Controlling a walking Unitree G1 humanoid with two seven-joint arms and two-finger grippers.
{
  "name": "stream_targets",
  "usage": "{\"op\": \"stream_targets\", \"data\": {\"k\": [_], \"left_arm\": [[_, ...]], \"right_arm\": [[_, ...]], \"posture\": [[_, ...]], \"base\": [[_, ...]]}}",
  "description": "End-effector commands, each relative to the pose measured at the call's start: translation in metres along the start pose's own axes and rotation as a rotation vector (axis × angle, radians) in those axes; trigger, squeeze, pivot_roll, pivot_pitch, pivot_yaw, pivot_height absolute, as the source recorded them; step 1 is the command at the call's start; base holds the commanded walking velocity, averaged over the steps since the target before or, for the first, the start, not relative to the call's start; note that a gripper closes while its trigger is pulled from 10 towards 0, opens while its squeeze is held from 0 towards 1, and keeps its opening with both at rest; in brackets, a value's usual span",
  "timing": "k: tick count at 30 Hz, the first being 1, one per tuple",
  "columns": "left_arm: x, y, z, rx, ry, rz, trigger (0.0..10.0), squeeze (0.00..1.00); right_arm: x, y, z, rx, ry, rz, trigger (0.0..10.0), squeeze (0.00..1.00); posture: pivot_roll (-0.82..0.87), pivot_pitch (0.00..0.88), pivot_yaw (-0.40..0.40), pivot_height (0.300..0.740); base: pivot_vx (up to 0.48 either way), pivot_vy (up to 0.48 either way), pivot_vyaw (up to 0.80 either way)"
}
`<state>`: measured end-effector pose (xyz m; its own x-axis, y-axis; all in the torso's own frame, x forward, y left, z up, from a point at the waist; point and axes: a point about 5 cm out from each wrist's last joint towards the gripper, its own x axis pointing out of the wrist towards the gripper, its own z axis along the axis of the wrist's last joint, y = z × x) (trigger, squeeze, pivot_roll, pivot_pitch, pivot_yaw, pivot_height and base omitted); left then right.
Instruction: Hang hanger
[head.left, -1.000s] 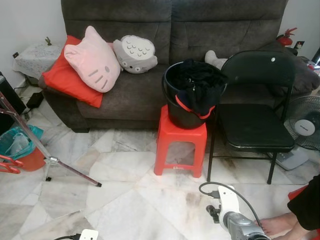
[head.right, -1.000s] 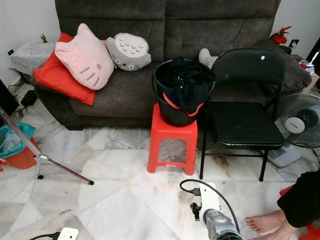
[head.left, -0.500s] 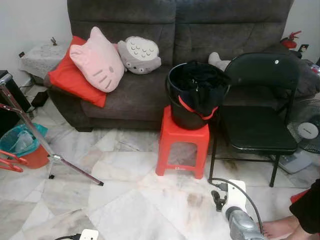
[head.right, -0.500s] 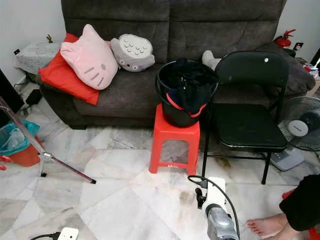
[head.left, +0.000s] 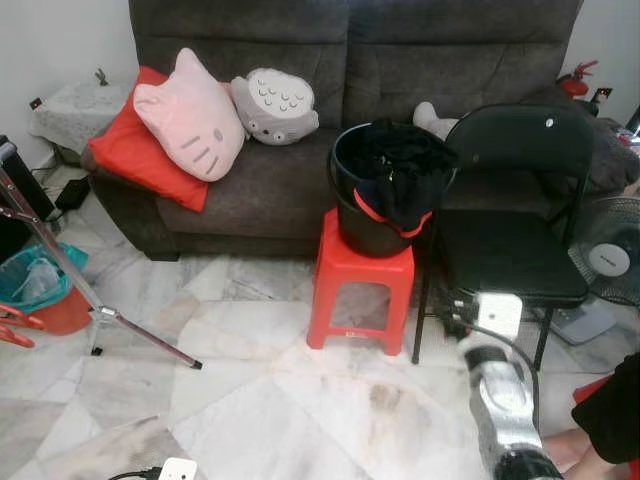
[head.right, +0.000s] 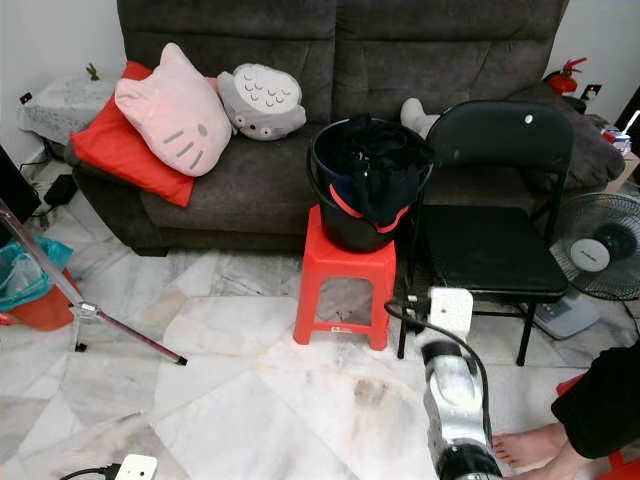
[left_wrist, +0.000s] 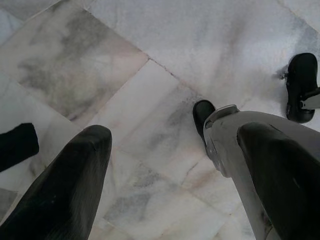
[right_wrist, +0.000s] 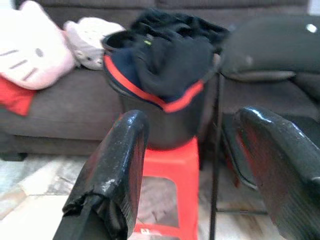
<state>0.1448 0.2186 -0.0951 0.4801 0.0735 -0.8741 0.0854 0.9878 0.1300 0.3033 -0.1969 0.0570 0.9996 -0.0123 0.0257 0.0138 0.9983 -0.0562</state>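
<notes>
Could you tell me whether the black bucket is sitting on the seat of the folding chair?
No, the black bucket stands on the red stool, just beside the black folding chair, whose seat is bare.

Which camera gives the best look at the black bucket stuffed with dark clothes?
The right wrist view: the black bucket sits close and central between the right hand fingers, though slightly blurred. Both eye views show it whole but smaller, on the red plastic stool.

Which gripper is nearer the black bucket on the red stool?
The right. The right gripper is raised and aimed at the black bucket; the left gripper hangs low, facing the marble floor.
</notes>
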Motion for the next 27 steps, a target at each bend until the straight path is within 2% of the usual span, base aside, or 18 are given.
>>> {"op": "stream_targets", "data": {"k": [1, 2, 3, 4, 7, 8, 10, 11, 12, 14, 17, 21, 25, 27], "left_arm": [[-0.001, 0.0, -0.004, -0.004, 0.009, 0.006, 10.0, 0.0], [-0.001, 0.0, -0.004, -0.004, 0.009, 0.006, 10.0, 0.0], [-0.001, 0.0, -0.004, -0.001, 0.009, 0.007, 10.0, 0.0], [-0.001, 0.0, -0.004, 0.0, 0.009, 0.008, 10.0, 0.0], [-0.001, 0.0, -0.005, 0.003, 0.007, 0.011, 10.0, 0.0], [-0.001, 0.0, -0.005, 0.003, 0.007, 0.011, 10.0, 0.0], [-0.001, 0.001, -0.005, -0.002, 0.003, 0.017, 10.0, 0.0], [-0.001, 0.001, -0.005, -0.002, 0.003, 0.017, 10.0, 0.0], [-0.001, 0.001, -0.005, -0.001, 0.001, 0.019, 10.0, 0.0], [-0.001, 0.001, -0.004, 0.002, 0.0, 0.02, 10.0, 0.0], [-0.001, 0.002, -0.004, 0.014, 0.0, 0.019, 10.0, 0.0], [-0.001, 0.002, -0.003, 0.024, 0.0, 0.016, 10.0, 0.0], [-0.001, 0.002, -0.002, 0.017, -0.005, 0.019, 10.0, 0.0], [0.0, 0.001, -0.001, 0.018, -0.005, 0.022, 10.0, 0.0]], "right_arm": [[0.006, 0.004, 0.017, -0.022, -0.071, 0.036, 10.0, 0.0], [0.006, 0.004, 0.017, -0.022, -0.071, 0.036, 10.0, 0.0], [0.011, 0.009, 0.034, -0.063, -0.135, 0.091, 10.0, 0.0], [0.012, 0.011, 0.039, -0.075, -0.156, 0.108, 10.0, 0.0], [0.012, 0.019, 0.06, -0.082, -0.232, 0.169, 10.0, 0.0], [0.012, 0.019, 0.06, -0.082, -0.232, 0.169, 10.0, 0.0], [-0.012, 0.024, 0.06, -0.111, -0.242, 0.226, 10.0, 0.0], [-0.012, 0.024, 0.06, -0.111, -0.242, 0.226, 10.0, 0.0], [-0.031, 0.023, 0.056, -0.115, -0.219, 0.235, 10.0, 0.0], [-0.047, 0.022, 0.052, -0.118, -0.193, 0.245, 10.0, 0.0], [-0.079, 0.021, 0.039, -0.126, -0.105, 0.258, 10.0, 0.0], [-0.098, 0.017, 0.02, -0.112, 0.01, 0.226, 10.0, 0.0], [-0.105, 0.007, -0.019, -0.119, 0.226, 0.165, 10.0, 0.0], [-0.107, -0.004, -0.043, -0.117, 0.333, 0.103, 10.0, 0.0]], "posture": [[-0.02, 0.0, 0.008, 0.74], [-0.02, 0.0, 0.008, 0.74], [-0.02, 0.0, 0.007, 0.74], [-0.02, 0.0, 0.007, 0.74], [-0.02, 0.0, 0.005, 0.74], [-0.02, 0.0, 0.005, 0.74], [-0.01, 0.0, 0.0, 0.74], [-0.01, 0.0, 0.0, 0.74], [-0.02, 0.0, 0.002, 0.74], [-0.03, 0.0, 0.005, 0.74], [-0.05, 0.0, 0.013, 0.74], [-0.06, 0.0, 0.014, 0.74], [-0.05, 0.0, 0.009, 0.74], [-0.05, 0.0, -0.003, 0.74]], "base": [[0.0, 0.0, 0.0], [0.0, 0.0, 0.0], [0.0, 0.0, 0.0], [0.0, 0.0, 0.0], [0.0, 0.0, 0.0], [0.0, 0.0, 0.0], [0.0, 0.0, 0.0], [0.0, 0.0, 0.0], [0.0, 0.0, 0.0], [0.0, 0.0, 0.0], [0.0, 0.0, 0.0], [0.0, 0.0, 0.0], [0.0, 0.0, 0.0], [0.0, 0.0, 0.0]]}}
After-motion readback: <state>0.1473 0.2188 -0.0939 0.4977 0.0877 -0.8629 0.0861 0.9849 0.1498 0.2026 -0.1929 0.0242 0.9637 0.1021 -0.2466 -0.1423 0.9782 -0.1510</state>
